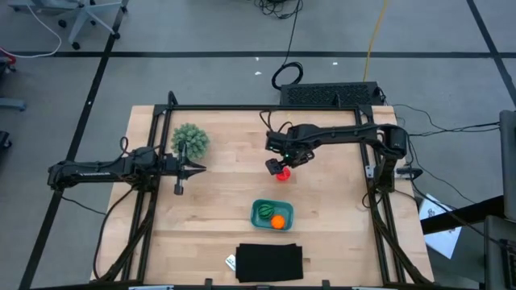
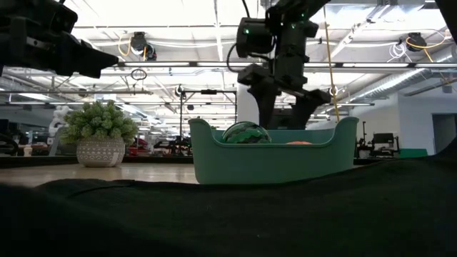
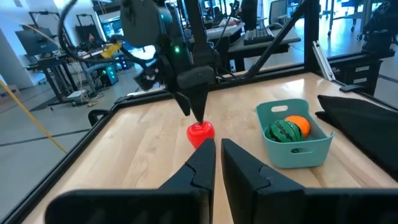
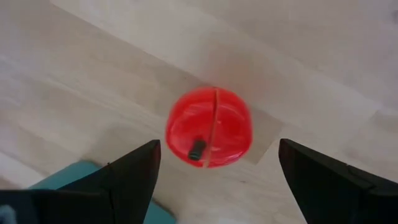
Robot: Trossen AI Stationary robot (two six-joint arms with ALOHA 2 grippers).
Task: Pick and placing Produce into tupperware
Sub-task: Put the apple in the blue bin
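Observation:
The red piece of produce [image 4: 209, 127] rests on the wooden table [image 1: 218, 193], stem up. My right gripper [image 4: 217, 149] hangs just above it, pointing steeply down, open, with one finger on each side and clear of it. In the high view that gripper [image 1: 279, 166] is at the table's middle. The teal tupperware [image 1: 272, 214] stands nearer the front edge and holds the striped green piece [image 1: 265, 213] and the orange piece [image 1: 277, 221]. My left gripper [image 3: 217, 165] waits shut and level at the table's left [image 1: 197, 167], holding nothing.
A bushy green plant in a pot [image 1: 191, 139] stands at the far left, beside my left arm. A black flat rectangle [image 1: 270, 262] lies at the front edge, with a small white item [image 1: 230, 262] to its left. Bare wood lies between the red piece and the tub.

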